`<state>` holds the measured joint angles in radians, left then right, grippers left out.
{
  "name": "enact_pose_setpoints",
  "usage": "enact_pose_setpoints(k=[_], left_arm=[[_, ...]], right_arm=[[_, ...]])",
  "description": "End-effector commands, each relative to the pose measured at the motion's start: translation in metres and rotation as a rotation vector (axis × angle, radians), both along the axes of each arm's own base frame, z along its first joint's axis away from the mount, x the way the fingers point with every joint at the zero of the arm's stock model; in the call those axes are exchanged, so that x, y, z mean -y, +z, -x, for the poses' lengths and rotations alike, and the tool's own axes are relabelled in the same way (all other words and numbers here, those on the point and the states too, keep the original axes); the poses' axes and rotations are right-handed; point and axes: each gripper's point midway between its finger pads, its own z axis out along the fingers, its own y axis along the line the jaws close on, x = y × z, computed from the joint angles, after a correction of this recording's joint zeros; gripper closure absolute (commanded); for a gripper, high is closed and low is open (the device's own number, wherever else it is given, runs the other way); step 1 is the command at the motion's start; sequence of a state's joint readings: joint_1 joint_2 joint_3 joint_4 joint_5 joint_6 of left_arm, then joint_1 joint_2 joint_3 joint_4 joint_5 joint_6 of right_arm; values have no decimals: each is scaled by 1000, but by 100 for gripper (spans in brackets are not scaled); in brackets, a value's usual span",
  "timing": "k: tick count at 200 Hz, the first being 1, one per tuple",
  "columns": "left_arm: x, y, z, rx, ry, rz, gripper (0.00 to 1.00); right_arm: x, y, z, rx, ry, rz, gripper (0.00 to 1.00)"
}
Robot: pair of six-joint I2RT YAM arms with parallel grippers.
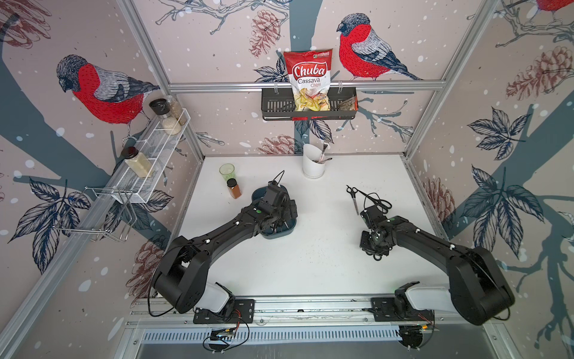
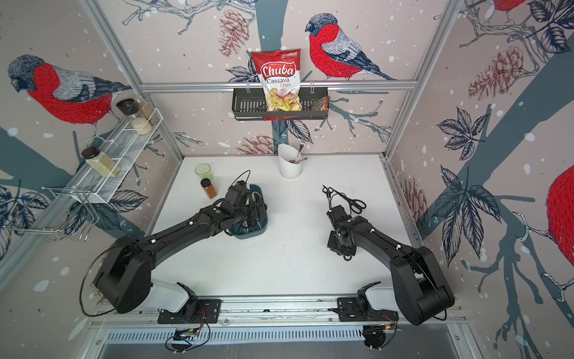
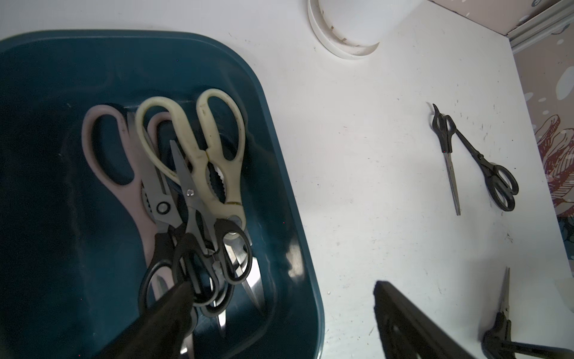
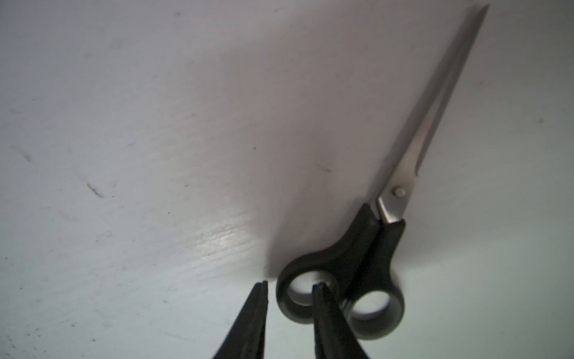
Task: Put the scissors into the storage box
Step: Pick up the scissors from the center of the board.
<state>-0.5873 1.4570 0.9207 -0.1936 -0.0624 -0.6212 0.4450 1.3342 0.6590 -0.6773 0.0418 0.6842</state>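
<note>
Nearest the right wrist camera, the right pincer is seen astride one handle loop of a black-handled pair of scissors: one finger is set inside the ring, its mate outside. Whether the ring is already pinched cannot be told. The pair is laid on the desk, on the robot's right and well apart from the storage box. In the box several pairs are heaped, among them a cream-handled pair and a pink-handled pair. Above them the left pincer is held wide apart, gripping nothing. A slim black pair and a larger black pair lie touching farther back on the desk. The pick-up of one more pair is judged to be in hand. Next, a firm closure on the ring is called for, then a lift and a carry across to the box, where room must be made by the left arm.
</note>
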Motion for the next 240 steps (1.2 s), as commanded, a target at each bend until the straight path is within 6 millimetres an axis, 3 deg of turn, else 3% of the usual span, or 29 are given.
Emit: enact_pose_setpoints(k=[1,171,240], left_arm=[[-2,1,0,6,-3,-19,5],[-6,1,2,8,7,-34,5],[-7,2,2,12,11,-35,5]], right_arm=[[0,-2,-1,12,-17,-2,69],[-1,-21,1,5,-33,-13,85],[-2,-21,0,8,-29,-14,100]])
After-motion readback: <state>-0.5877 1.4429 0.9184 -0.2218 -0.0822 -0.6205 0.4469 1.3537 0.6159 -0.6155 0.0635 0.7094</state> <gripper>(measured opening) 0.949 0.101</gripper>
